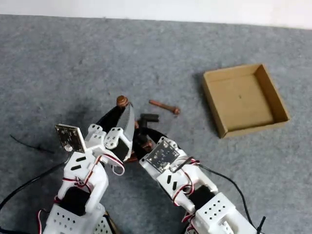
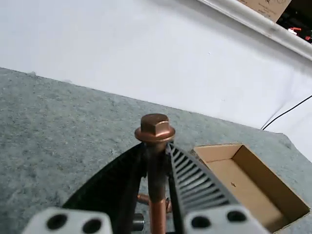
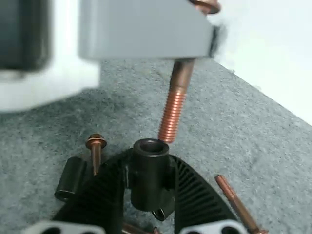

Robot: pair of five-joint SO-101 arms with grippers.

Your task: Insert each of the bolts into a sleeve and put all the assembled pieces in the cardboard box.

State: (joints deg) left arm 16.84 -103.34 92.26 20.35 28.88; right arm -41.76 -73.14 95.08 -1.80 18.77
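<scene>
A grey, felt-like counter (image 1: 68, 63) runs back to a white wall (image 1: 195, 9). A thin black wire (image 1: 30, 145) lies loose on it near one edge, while another black cable (image 2: 288, 114) trails across the wall.

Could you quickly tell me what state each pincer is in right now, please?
Left pincer: closed on a bolt, head up.
Right pincer: closed on a sleeve, held upright under the bolt's tip.
</scene>
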